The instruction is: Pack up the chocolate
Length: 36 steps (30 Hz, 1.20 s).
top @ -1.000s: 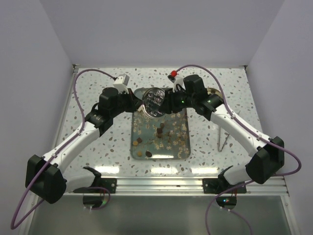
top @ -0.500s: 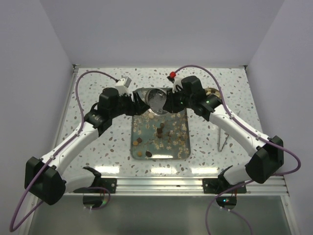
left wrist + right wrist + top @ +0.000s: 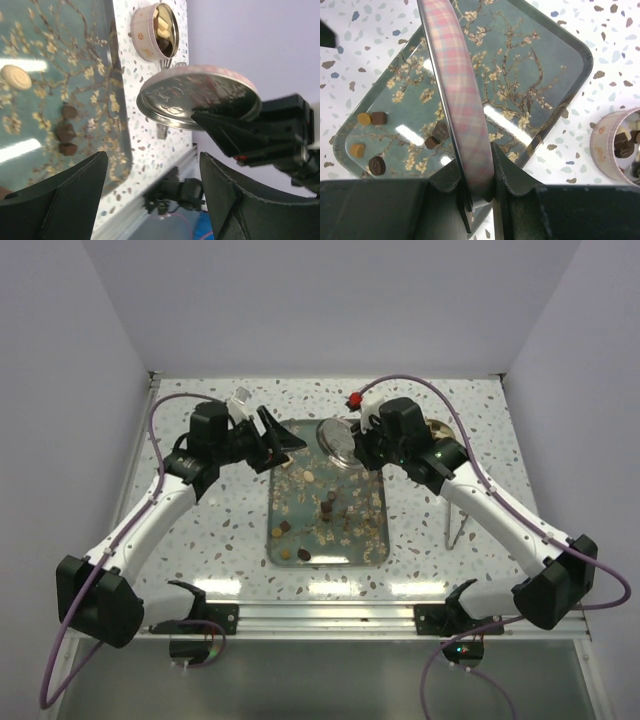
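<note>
Several chocolate pieces (image 3: pixel 327 508) lie on tray (image 3: pixel 376 540); right gripper (image 3: pixel 480 182) clamps tin lid (image 3: pixel 457 95) by its rim; left gripper (image 3: pixel 152 162) stands apart.

Arms (image 3: pixel 150 525): white links, black joint housings; purple cables (image 3: pixel 405 378); matte black wedge jaws.

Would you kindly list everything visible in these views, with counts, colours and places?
speckled white table: one, white, under everything
rectangular teal blossom-patterned tray: one, teal, table centre
bite-sized chocolates: many, dark brown and tan, on the tray; more in the tin
round open tin: one, pale, right of the tray
round pink-plaid lid: one, silver inside, over the tray's far end
thin metal item: one, grey, right of tray
left tool: one, black, open, empty
right tool: one, black, shut on the lid
</note>
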Available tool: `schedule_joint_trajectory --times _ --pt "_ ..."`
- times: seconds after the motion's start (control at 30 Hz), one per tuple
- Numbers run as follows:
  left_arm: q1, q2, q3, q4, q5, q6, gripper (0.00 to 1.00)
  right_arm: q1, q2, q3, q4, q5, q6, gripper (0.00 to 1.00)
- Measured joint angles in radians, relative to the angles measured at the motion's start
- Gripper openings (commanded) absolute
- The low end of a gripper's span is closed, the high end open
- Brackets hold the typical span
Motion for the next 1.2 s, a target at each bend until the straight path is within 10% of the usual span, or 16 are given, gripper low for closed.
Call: schedule_joint_trajectory --times 0.63,1.2 --pt "-0.024 0.030 -0.122 0.257 0.018 -0.598 0.83 0.148 0.021 0.022 -0.032 0.118 -0.110 0.00" --pt "-0.024 0.035 -0.147 0.319 0.047 -0.700 0.86 0.214 0.051 0.031 -0.026 0.163 -0.174 0.01"
